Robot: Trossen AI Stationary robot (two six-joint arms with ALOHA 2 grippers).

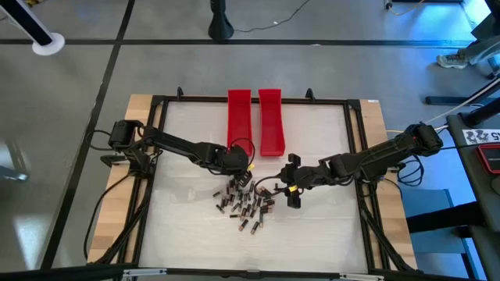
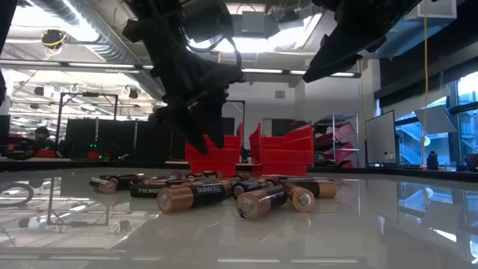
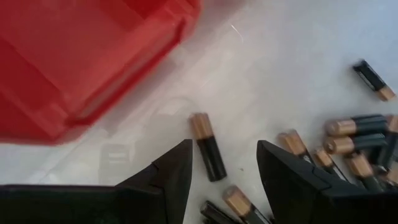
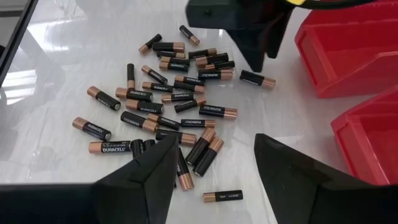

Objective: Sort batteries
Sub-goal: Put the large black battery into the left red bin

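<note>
The left gripper (image 1: pixel 240 167) is hovering with its jaws apart and empty above the batteries (image 1: pixel 244 203), which are lying on the tabletop (image 1: pixel 328 234). The right gripper (image 1: pixel 292 181) is waiting just beside the pile, jaws also apart, holding nothing.

The high view looked straight down on the whole white table (image 1: pixel 187 226). The low view sat at tabletop level, close to the scattered black-and-copper cylindrical batteries (image 2: pixel 196 196). Both wrist views looked down closely past dark fingers; all four shared the batteries and red plastic trays (image 1: pixel 239 119).
</note>
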